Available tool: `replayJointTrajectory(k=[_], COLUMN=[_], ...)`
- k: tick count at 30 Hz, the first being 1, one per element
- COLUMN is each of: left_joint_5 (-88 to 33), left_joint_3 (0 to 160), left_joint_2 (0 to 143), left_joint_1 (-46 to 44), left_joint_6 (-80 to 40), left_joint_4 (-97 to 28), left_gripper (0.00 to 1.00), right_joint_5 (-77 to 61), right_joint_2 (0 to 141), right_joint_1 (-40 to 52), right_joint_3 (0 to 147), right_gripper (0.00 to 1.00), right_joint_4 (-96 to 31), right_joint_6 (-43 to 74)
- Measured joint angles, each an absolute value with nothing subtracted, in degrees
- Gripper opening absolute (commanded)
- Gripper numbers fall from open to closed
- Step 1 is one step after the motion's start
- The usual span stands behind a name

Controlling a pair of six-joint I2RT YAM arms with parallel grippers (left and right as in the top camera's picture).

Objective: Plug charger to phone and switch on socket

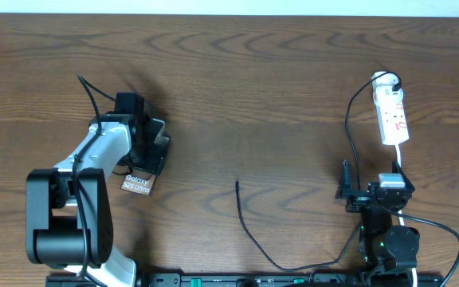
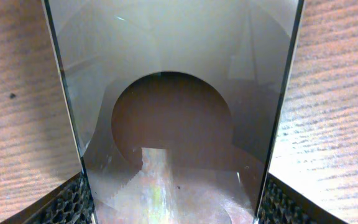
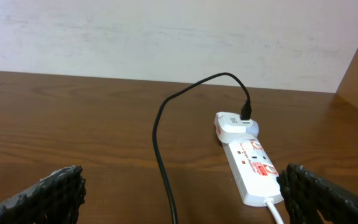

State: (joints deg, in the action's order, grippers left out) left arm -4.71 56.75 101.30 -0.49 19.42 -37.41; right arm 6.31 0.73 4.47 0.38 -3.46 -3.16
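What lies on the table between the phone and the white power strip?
Only the charger: in the overhead view, its free tip rests on the bare table between the phone and the power strip.

The overhead camera looks straight down on the whole table [image 1: 253,72]; the left wrist camera sits very close over the phone [image 2: 173,118], whose glossy face nearly fills its frame; the right wrist camera looks low and level across the tabletop toward the power strip [image 3: 252,163] and the pale wall [image 3: 166,31] behind; the overhead view shares both, phone at left, strip at right.
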Motion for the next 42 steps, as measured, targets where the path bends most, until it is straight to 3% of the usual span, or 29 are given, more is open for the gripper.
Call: replayJointTrajectory(k=[34,42], left_joint_5=[-7.8,-15.3], left_joint_3=[59.2,59.2], left_joint_2=[96.6,96.6], left_joint_1=[-0.5,-0.5], left_joint_6=[13.4,9.0], left_joint_4=[-39.7,-39.6], left_gripper=[0.07,0.08], right_joint_5=[6.3,6.3], right_joint_2=[0.7,0.7], right_joint_1=[4.5,4.5], right_joint_3=[0.4,0.4], right_gripper=[0.99,0.99], right_joint_4=[-3.5,-3.5], right_joint_6=[-3.2,-3.2])
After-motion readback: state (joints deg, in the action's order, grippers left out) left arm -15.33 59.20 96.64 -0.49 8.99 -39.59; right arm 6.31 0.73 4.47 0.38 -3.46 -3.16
